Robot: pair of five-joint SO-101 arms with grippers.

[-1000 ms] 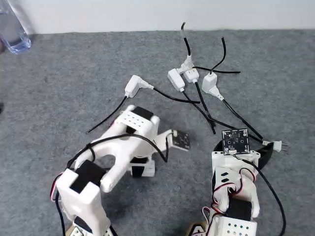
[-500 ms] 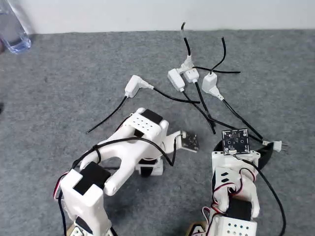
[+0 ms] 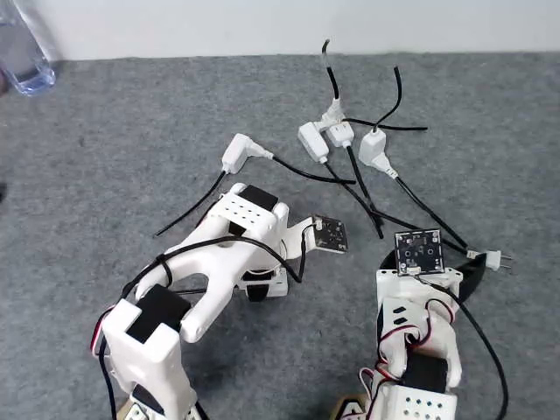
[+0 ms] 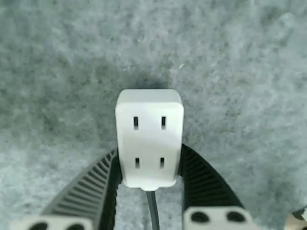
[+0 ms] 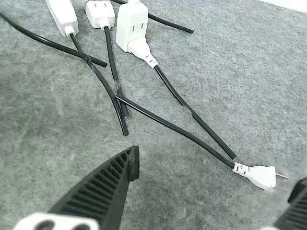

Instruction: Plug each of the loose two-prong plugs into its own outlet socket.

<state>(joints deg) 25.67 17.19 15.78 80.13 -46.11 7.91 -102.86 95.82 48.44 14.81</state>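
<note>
Grip first: your left jaws are closed on a white socket block [image 4: 149, 139], one ribbed pad on each long side. Its slotted face is turned up toward the wrist camera and its black cord [image 4: 152, 211] runs back between the pads. Held that way the slots are exposed and the block is braced against a push. I judge the hold to be for setting it in place: the left arm is about to let go of the socket while the other stays still.

Your right jaws stand wide open with nothing between them, low over the bench [image 5: 249, 62]. The loose two-prong plug [image 5: 261, 176] lies flat just beside one of them, prongs pointing away from its own cord. From above, it lies beside the right arm's wrist, well apart from the block under the left arm. I read it as staying there for now.

Farther out, a cluster of white cord ends [image 3: 339, 133] lies with its black cords crossing, and a lone white piece [image 3: 238, 154] lies near the left arm.

You are working on grey, felt-like cloth, which should keep parts from sliding, though a crossed cord could drag its neighbours. A white wall [image 3: 262, 26] closes the far side, and a clear container [image 3: 22, 52] stands in the far corner.
</note>
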